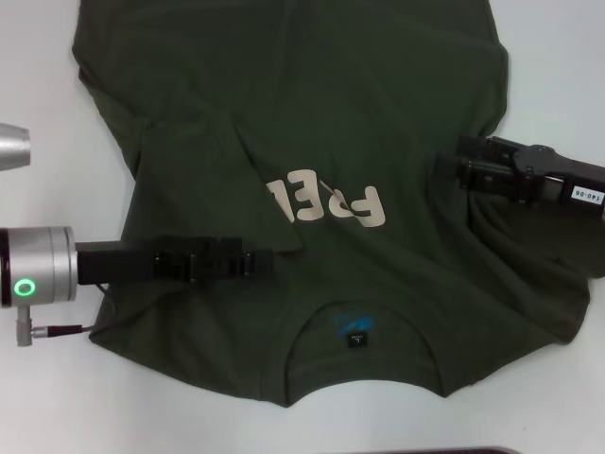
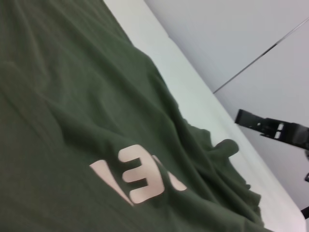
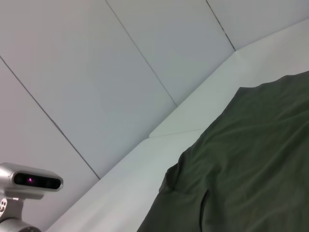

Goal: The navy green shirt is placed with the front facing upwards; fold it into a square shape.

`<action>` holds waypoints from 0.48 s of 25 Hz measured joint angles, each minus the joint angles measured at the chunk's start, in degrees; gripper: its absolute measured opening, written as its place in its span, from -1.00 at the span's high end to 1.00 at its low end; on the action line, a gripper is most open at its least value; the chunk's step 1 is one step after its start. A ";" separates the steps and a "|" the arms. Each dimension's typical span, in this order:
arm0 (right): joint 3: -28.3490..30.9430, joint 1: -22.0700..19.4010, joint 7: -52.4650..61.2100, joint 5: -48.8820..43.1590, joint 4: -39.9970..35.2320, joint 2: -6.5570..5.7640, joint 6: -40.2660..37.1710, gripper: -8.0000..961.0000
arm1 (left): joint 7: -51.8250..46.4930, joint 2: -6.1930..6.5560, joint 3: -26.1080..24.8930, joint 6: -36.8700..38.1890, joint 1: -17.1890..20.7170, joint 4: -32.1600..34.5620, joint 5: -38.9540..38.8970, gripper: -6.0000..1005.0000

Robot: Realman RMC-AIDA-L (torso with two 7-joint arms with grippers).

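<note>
The navy green shirt [image 1: 378, 95] lies front up on the white table [image 1: 558, 57], with its collar and black neck label [image 1: 356, 336] towards me. Its left side is folded in over the chest, so only part of the cream letters [image 1: 345, 203] shows. My left gripper [image 1: 265, 258] lies low on the shirt at the near corner of that fold, just left of the letters. My right gripper [image 1: 452, 165] is over the shirt's right side, level with the letters. The left wrist view shows the shirt [image 2: 72, 96], the letters [image 2: 140, 176] and the right gripper [image 2: 248, 120] beyond. The right wrist view shows the shirt [image 3: 260, 169], the table and the wall panels.
Bare white table surrounds the shirt on the left [image 1: 57, 123] and right. Grey wall panels [image 3: 120, 58] stand behind the table's far edge. My left wrist camera [image 3: 31, 180] shows in the right wrist view. A dark edge [image 1: 435, 451] runs along the near side.
</note>
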 joint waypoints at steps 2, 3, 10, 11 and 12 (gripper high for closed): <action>0.03 -0.06 -0.02 0.00 -0.01 0.00 -0.04 -0.91 | 0.42 -0.02 -0.70 1.02 0.12 0.25 -0.27 -0.69; 0.03 -0.06 -0.02 0.00 -0.01 0.00 -0.04 -0.91 | 0.67 -0.02 -1.49 1.40 0.12 0.43 -0.31 -0.69; 1.24 -0.45 0.26 0.00 -0.23 -0.42 0.01 -0.91 | 4.95 -0.09 -9.93 2.12 0.06 1.05 -3.31 -0.71; 2.13 -0.72 0.42 0.00 -0.26 -0.64 0.00 -0.91 | 5.68 -0.21 -11.24 2.33 0.44 1.00 -4.81 -0.71; 3.09 -1.06 0.73 0.00 -0.27 -0.92 -0.04 -0.91 | 6.13 -0.32 -12.06 2.68 0.82 0.99 -5.92 -0.71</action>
